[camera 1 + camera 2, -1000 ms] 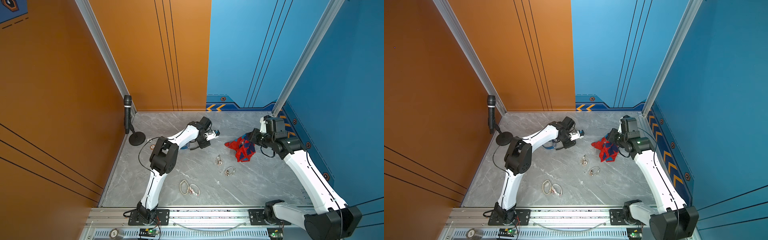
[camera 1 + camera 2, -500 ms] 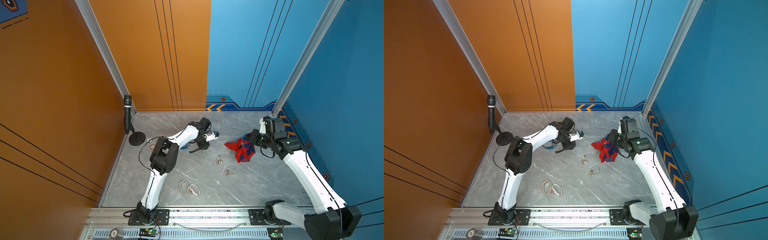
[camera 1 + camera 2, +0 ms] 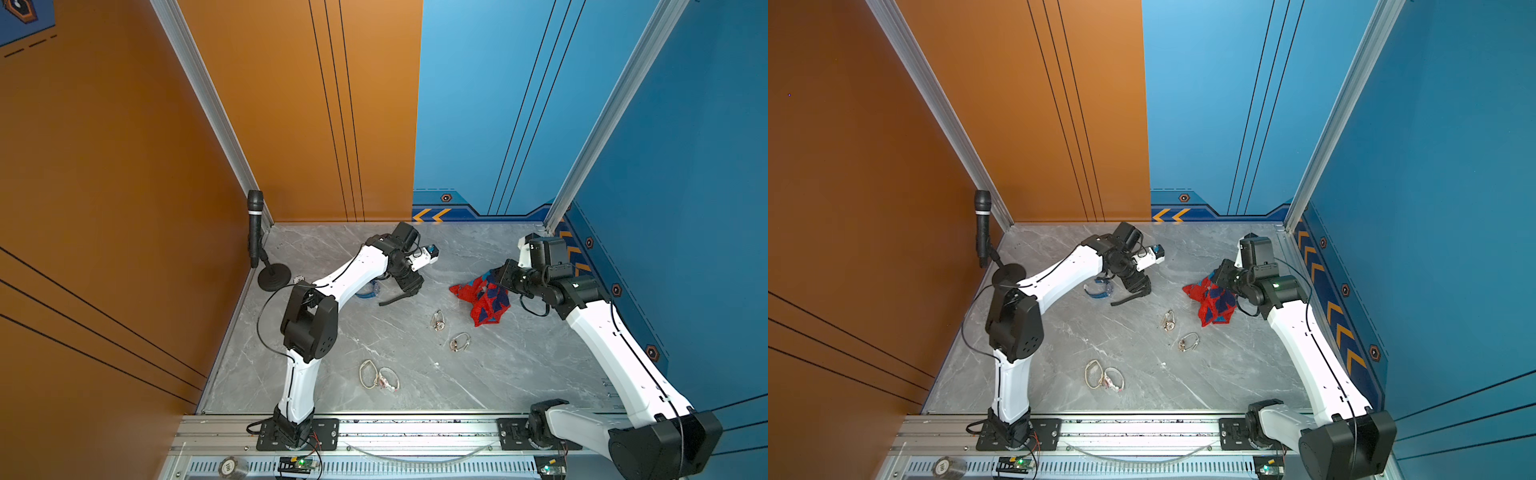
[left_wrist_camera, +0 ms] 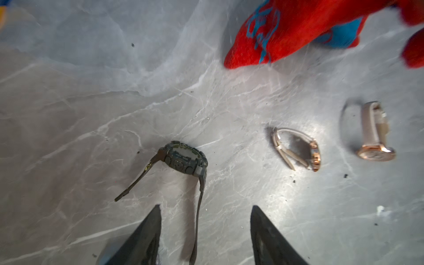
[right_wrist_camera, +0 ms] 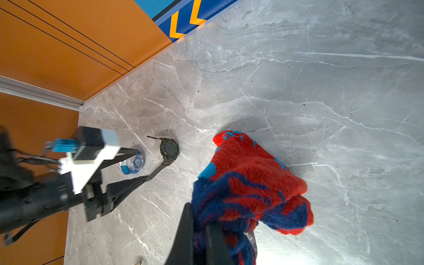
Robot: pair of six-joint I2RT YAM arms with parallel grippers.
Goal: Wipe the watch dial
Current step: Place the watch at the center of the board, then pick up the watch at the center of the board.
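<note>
Item 1, your left gripper: jaws spread wide, holding nothing.
Item 2, black watch: lies on the grey table just ahead of those fingertips, dial showing, one strap running back between them.
Item 3, your right gripper: clamped on the red-and-blue cloth, which is not touching the black watch.
Item 4, blue watch: just beside the black one.
Item 5, rose-gold watch: on the table, between the black watch and the cloth side.

Microphone on stand, blue watch, two rose-gold watches, perhaps two pale-strapped watches touching.
</note>
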